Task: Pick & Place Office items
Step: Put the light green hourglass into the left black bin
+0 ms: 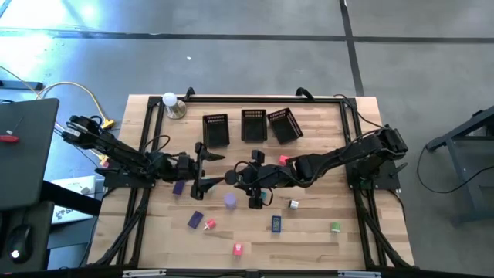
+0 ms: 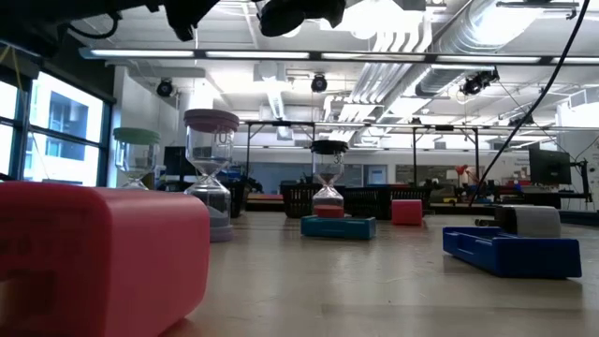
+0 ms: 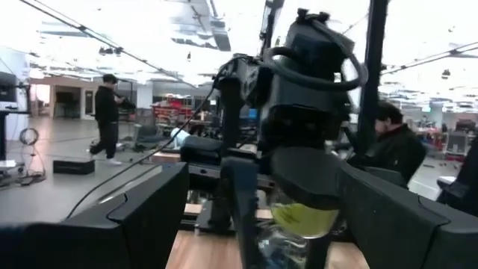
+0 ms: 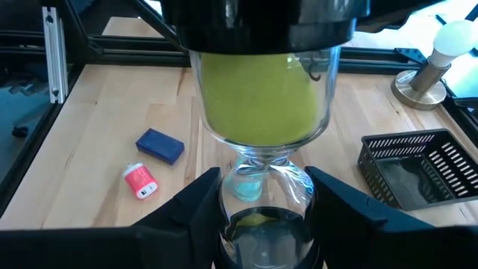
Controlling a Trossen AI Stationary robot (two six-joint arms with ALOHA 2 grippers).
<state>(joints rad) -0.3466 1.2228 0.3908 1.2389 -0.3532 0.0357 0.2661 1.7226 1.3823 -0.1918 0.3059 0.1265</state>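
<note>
Left gripper [image 1: 202, 171] hangs mid-bench [image 1: 324, 239], jaws apart, empty. Just to its right, right gripper [image 1: 248, 184] has its jaws clamped on the lower bulb of a yellow-sand hourglass [image 4: 263, 127], held upright above the bench. Looks light, rigid, clear-walled and probably brittle, slick; the lower bulb is the sensible hold, gentle squeeze. Purple block [image 1: 195, 219] and other small items lie scattered nearby.

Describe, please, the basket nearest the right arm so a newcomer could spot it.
On the wooden table, three black mesh baskets stand in a row. It is the end one, farthest from the white ball; unlike its straight neighbours, it sits turned askew.
</note>
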